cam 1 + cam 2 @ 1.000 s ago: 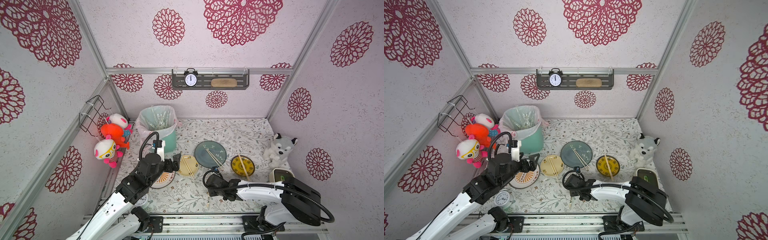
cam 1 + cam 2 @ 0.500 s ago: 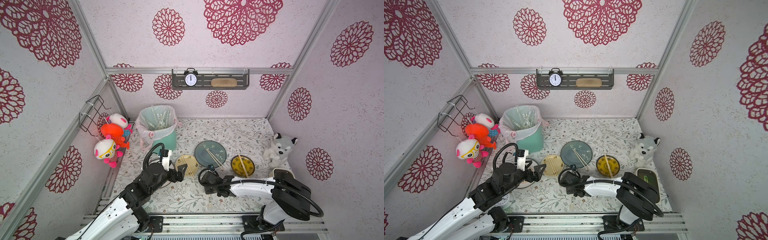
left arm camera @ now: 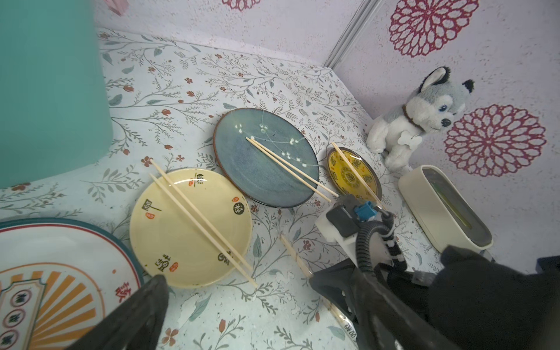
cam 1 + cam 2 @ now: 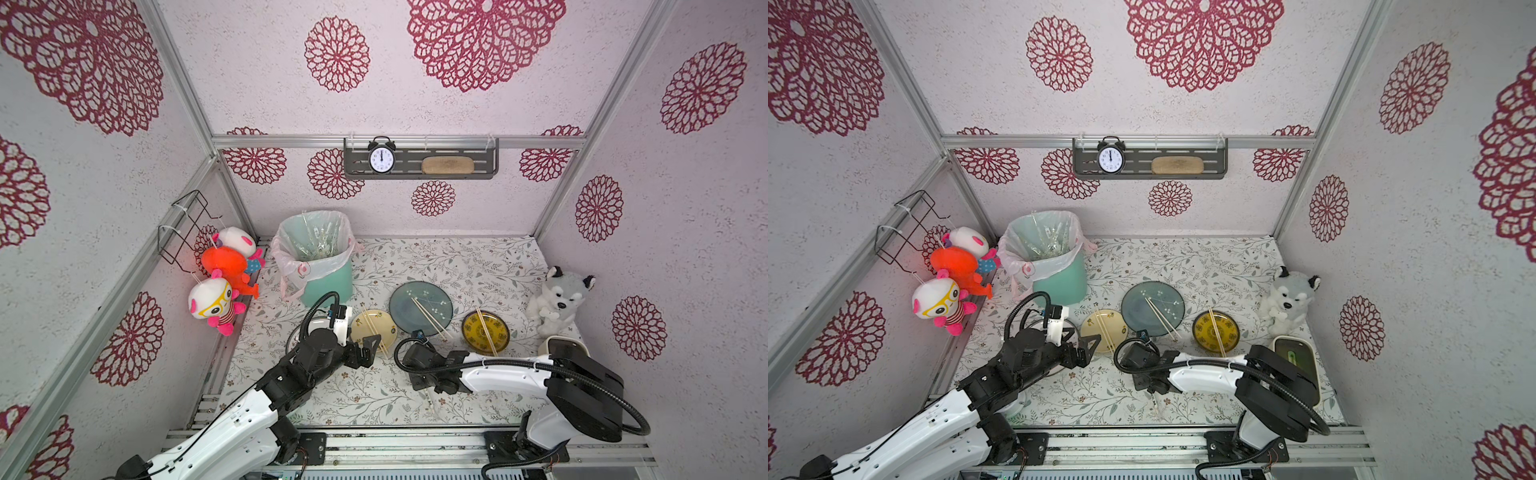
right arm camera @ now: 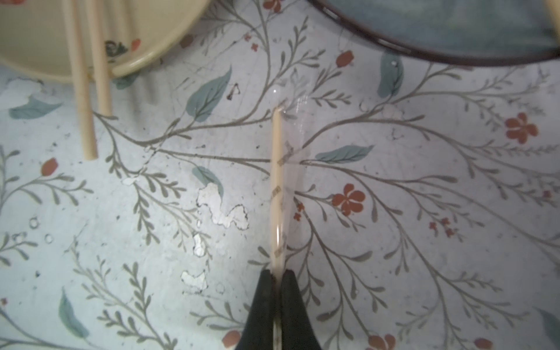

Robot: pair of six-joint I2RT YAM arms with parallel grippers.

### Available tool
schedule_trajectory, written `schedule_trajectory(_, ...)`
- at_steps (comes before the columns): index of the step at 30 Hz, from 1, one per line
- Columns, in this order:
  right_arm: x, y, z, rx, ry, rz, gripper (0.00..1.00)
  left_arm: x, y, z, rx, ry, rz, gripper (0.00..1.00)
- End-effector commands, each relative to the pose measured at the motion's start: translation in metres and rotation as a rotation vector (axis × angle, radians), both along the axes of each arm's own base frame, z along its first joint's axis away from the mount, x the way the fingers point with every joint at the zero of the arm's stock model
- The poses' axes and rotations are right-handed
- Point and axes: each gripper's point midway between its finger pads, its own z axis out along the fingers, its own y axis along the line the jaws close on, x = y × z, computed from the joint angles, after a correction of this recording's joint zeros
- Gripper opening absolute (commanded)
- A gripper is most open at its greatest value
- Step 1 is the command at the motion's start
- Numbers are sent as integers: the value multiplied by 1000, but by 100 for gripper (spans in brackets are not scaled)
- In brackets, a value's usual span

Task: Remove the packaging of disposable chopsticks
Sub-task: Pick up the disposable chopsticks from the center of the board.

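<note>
A pair of disposable chopsticks (image 5: 276,181) still in its clear packaging (image 5: 291,151) lies on the floral table near the front. My right gripper (image 5: 277,274) is shut on its near end; in both top views the gripper (image 4: 428,386) sits low over it, and the sleeve's tail (image 4: 1156,405) sticks out behind. My left gripper (image 3: 251,303) hovers open and empty just to the left, beside the cream plate (image 3: 169,236). Bare chopstick pairs rest on the cream plate (image 3: 197,221), the blue plate (image 3: 285,165) and the yellow plate (image 3: 351,169).
A teal bin (image 4: 328,282) with a pinkish liner holds several empty sleeves (image 4: 318,243) at the back left. A white plate with a teal rim (image 3: 60,242) lies under my left arm. A husky plush (image 4: 559,299) and a cream box (image 4: 1296,365) stand at the right.
My right gripper has closed on the wrapped pair and slid a little left. My left arm has dropped and swung right, from over the white plate toward the cream plate's front edge.
</note>
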Motion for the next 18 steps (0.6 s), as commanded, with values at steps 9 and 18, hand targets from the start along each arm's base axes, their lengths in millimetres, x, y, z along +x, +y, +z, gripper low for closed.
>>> schedule_trajectory(9,9,12,73,294,-270,166,0,-5,-49,20,-245,-88,-190,85)
schedule_trajectory(18,-4,12,111,509,-416,271,0,-14,-89,12,-305,-137,-301,81)
